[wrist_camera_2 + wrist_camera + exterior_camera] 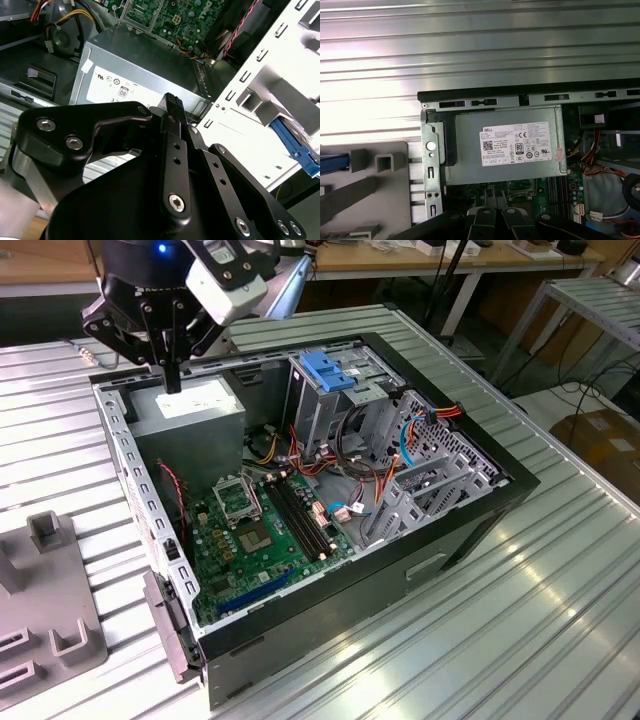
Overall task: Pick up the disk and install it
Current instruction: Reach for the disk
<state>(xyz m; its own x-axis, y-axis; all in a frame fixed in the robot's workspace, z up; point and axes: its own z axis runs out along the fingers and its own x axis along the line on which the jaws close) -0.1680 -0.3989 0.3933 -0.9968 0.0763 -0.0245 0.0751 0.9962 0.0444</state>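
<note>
In the upper left of the exterior view the black hand (172,378) hangs over the grey sheet-metal power supply box (190,412). Its 2 fingers are pinched narrow and hold nothing. The open black computer case (340,605) on the ribbed aluminium worktop (560,620) holds a green motherboard (265,530), bundled coloured cables (345,465) and a blue-topped metal drive cage (325,375). In the first wrist view a bright-blue plastic strip of the disk (334,163) lies on the moulded grey fixture (380,200), just beside the case and outside it.
</note>
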